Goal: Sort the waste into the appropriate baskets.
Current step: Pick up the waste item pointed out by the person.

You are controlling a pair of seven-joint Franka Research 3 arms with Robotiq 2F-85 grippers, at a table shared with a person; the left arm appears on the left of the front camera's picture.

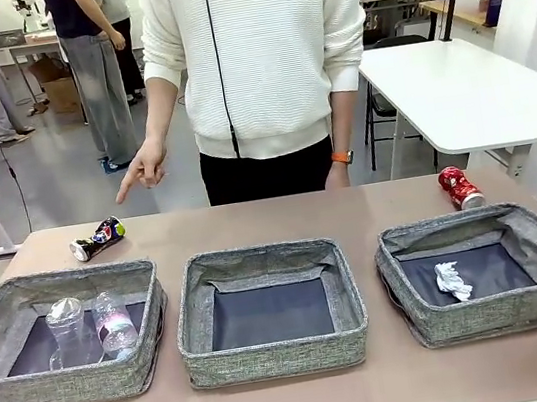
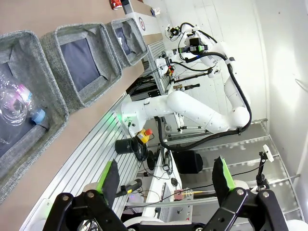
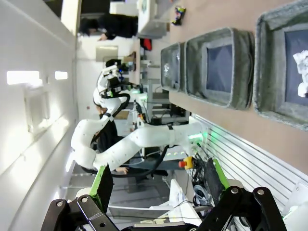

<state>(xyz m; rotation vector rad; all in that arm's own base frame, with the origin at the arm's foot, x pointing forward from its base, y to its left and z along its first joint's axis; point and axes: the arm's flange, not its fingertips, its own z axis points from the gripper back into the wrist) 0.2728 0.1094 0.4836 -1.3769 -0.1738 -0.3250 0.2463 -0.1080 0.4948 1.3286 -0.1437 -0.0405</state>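
- The dark can (image 1: 97, 239) lies on its side on the table (image 1: 281, 217), just behind the left basket (image 1: 69, 387), on the person's side. Its long axis slants across the table, and the person's hand (image 1: 142, 167) points a finger down toward it.
- The red can (image 1: 461, 187) lies just behind the right basket (image 1: 503, 317), at the opposite end.
- I'd judge the left gripper (image 2: 166, 175) the nearer one for the dark can, though it would have to reach over the left basket. The right gripper (image 3: 159, 178) is nearer the red can.
- Both grippers have their fingers spread wide with nothing between them, and both hang back beyond the table's near edge.
- The middle basket (image 1: 272, 360) shows a bare dark bottom, so it is probably meant for the cans.
- The bottle (image 1: 115, 323) and cup (image 1: 67, 330) in the left basket lie side by side and are easy to tell apart.
- The paper wad (image 1: 452, 281) lies in the right basket.
- The dark can's print is too small to read.
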